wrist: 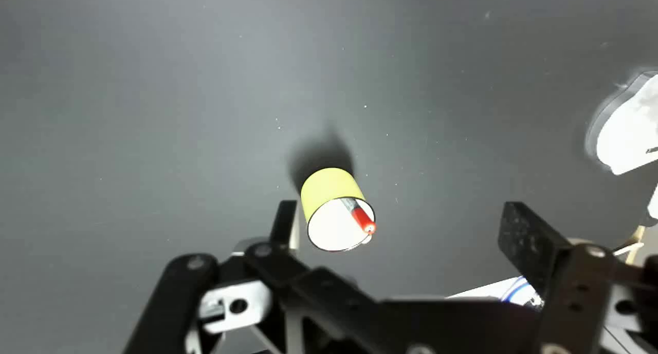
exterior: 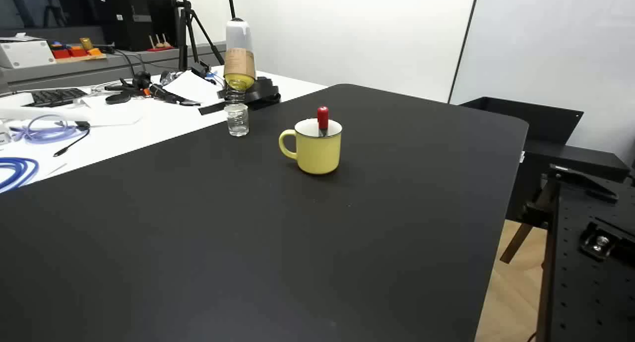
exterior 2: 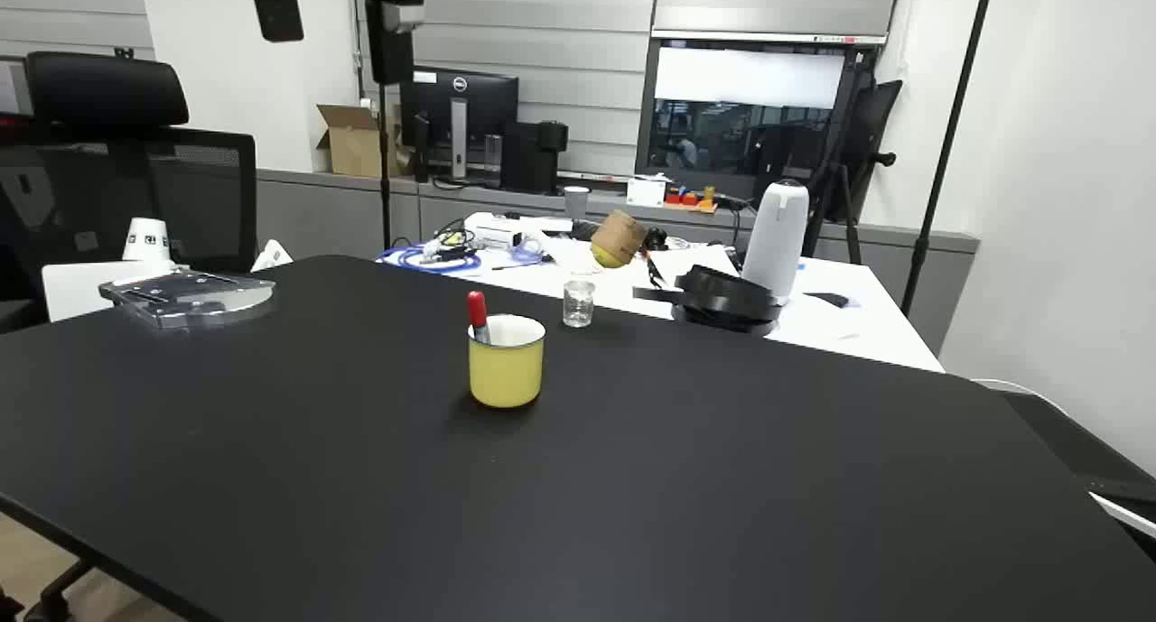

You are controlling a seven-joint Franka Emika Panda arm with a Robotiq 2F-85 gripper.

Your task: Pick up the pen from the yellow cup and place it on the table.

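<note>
The red pen [exterior: 323, 117] stands tilted in the yellow cup [exterior: 317, 156], its red end above the rim and its lower part hidden inside. In an exterior view the pen [exterior 2: 478, 311] leans on the rim of the cup [exterior 2: 506, 375]. The cup stands upright on the black table [exterior: 248, 242]. In the wrist view the pen [wrist: 363, 219] and cup [wrist: 329, 187] lie near the left finger. My gripper [wrist: 401, 228] is open and empty. Its fingers [exterior 2: 339, 58] also show high above the table at the top of an exterior view.
A small clear bottle [exterior: 237, 119] stands behind the cup near the white cluttered table [exterior: 149, 126]; it also shows in an exterior view [exterior 2: 578, 304]. A silver metal plate [exterior 2: 190, 297] lies at the table's far left edge there. A black office chair [exterior 2: 126, 180] stands behind it.
</note>
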